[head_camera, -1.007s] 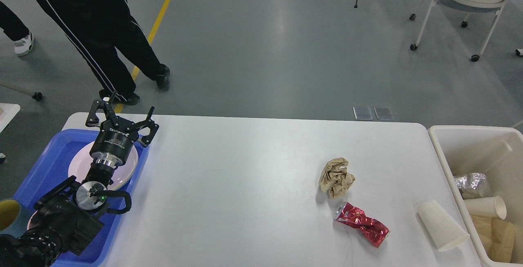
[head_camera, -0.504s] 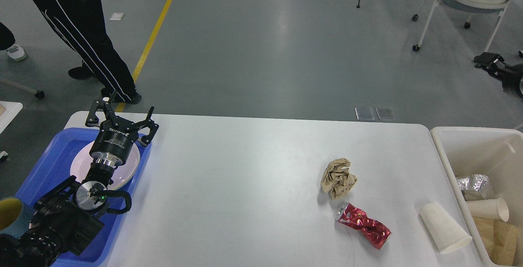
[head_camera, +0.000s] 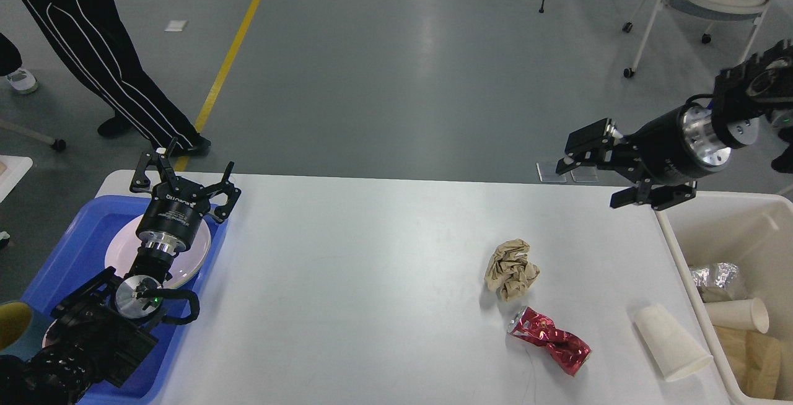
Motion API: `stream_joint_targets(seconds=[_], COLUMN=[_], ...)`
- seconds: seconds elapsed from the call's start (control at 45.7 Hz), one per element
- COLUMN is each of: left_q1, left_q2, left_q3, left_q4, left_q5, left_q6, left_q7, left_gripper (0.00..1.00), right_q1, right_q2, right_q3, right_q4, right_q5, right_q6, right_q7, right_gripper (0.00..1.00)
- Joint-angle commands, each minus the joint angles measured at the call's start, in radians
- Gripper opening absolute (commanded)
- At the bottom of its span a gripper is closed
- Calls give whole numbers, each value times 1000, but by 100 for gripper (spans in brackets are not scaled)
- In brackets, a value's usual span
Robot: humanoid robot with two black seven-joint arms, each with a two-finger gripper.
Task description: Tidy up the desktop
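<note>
The white tabletop (head_camera: pixel 372 281) fills the near view, bearing one crumpled brown paper ball (head_camera: pixel 510 269), one crushed red can (head_camera: pixel 550 340) and one tipped paper cup (head_camera: pixel 670 342). The left pincer (head_camera: pixel 183 173), wide and empty, hangs over its far-left corner; the right pincer (head_camera: pixel 604 173), also wide, over its far-right edge.

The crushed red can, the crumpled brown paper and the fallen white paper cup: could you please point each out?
crushed red can (head_camera: pixel 550 340), head view, middle of its dented body.
crumpled brown paper (head_camera: pixel 511 269), head view, centre of the wad.
white paper cup (head_camera: pixel 669 341), head view, middle of its side wall.
</note>
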Motion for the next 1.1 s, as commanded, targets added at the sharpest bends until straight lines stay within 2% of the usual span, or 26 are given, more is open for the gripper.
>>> stream_joint_targets(seconds=[0.0, 0.131, 0.569, 0.657, 0.898, 1.073], left_q1=[0, 0, 0, 0, 0, 0], left_q2=[0, 0, 0, 0, 0, 0], left_q3=[-1, -1, -1, -1, -1, -1], left_q4=[0, 0, 0, 0, 0, 0], left_q5=[0, 0, 0, 0, 0, 0], left_q6=[0, 0, 0, 0, 0, 0], left_q7=[0, 2, 0, 0, 0, 0], left_gripper=[99, 99, 99, 99, 99, 99], right_q1=[24, -24, -166, -192, -338, -520], right_q2=[57, 59, 40, -29, -334, -518], right_q3=[-4, -12, -150, -173, -146, -9], right_q4=[154, 159, 150, 150, 148, 150], right_q5=[14, 15, 43, 61, 49, 49], right_q6=[-26, -66, -397, -422, -439, -445], right_q7=[-2, -3, -5, -3, 3, 55], right_gripper=[100, 100, 100, 100, 100, 100])
